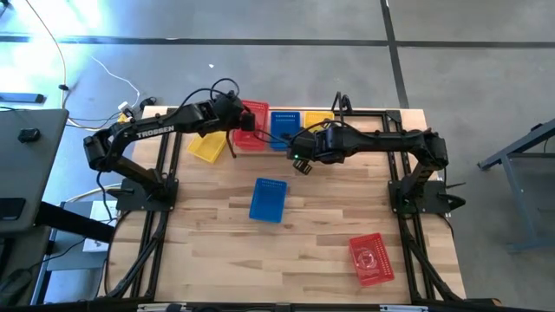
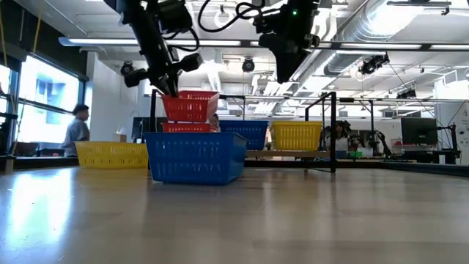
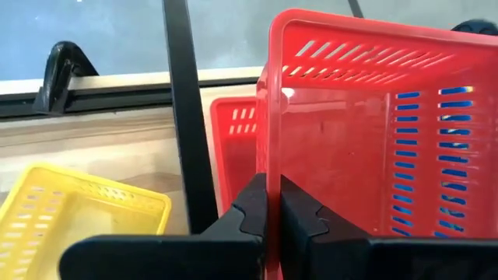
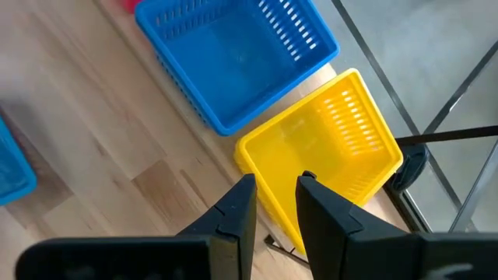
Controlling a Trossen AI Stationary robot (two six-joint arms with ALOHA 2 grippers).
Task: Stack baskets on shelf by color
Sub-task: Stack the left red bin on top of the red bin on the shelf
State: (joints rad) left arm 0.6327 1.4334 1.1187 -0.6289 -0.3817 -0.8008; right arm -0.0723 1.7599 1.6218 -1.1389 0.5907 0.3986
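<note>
Above the back left of the bench (image 1: pixel 312 260), the left arm reaches from its base toward the shelf (image 1: pixel 347 113), elbow bent outward. Its left tool (image 3: pixel 272 206) is clenched on the near wall of a red basket (image 3: pixel 350 132), gripping that rim between both fingers. From the level camera, this held red basket hangs tilted just above a second red basket (image 2: pixel 187 127) sitting on the shelf. Left of them, a yellow basket (image 1: pixel 206 146) lies skewed on the bench near the shelf's left end; nothing shows inside it.

Toward the middle, a blue basket (image 1: pixel 284 123) sits on the shelf beside the red ones, holding nothing visible. Nearer the front, another blue basket (image 1: pixel 268 199) lies alone on the bench.

Farther right, the right arm stretches from its base across the back of the bench, its wrist hanging over the shelf area. The right tool (image 4: pixel 276 198) is released, fingers parted with a gap between them, hovering above a yellow basket (image 4: pixel 327 152) on the shelf without touching it. That yellow basket stands just beside the blue one.

At the front right of the bench, a lone red basket (image 1: pixel 371 259) lies well apart from everything else.
</note>
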